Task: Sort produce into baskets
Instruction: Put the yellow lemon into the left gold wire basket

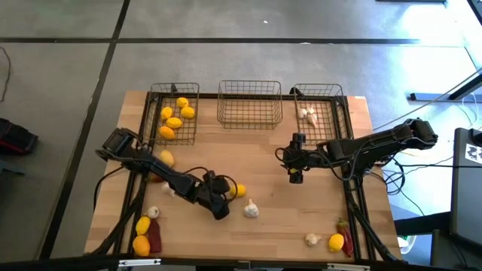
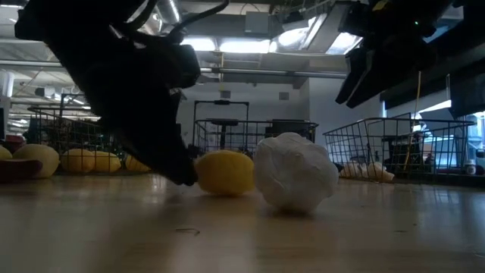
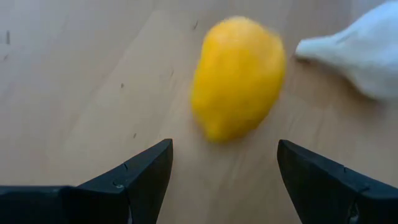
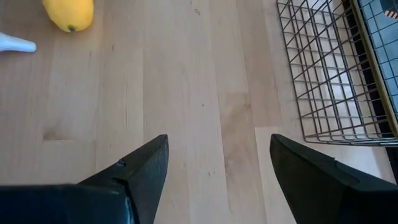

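A yellow lemon (image 1: 238, 190) lies on the wooden table with a whitish garlic bulb (image 1: 251, 209) beside it. My left gripper (image 1: 224, 200) stands open just short of the lemon (image 3: 237, 78), slanting down at it, fingertips (image 3: 152, 165) apart on either side and clear of it. The low view shows the gripper (image 2: 178, 171) low over the table next to the lemon (image 2: 225, 172) and the garlic (image 2: 295, 172). My right gripper (image 1: 295, 175) hangs open above bare table (image 4: 217, 174), nothing between its fingers. At the far edge stand three wire baskets: the left (image 1: 175, 113) holds lemons, the middle (image 1: 250, 104) is empty, the right (image 1: 318, 105) holds garlic.
Loose produce lies about: a lemon (image 1: 166, 158) by the left arm; garlic (image 1: 153, 213), two lemons (image 1: 142, 224) and a chili (image 1: 155, 237) at the near left; garlic (image 1: 312, 239), a lemon (image 1: 336, 242) and a chili (image 1: 345, 229) at the near right. Bare wood lies mid-table.
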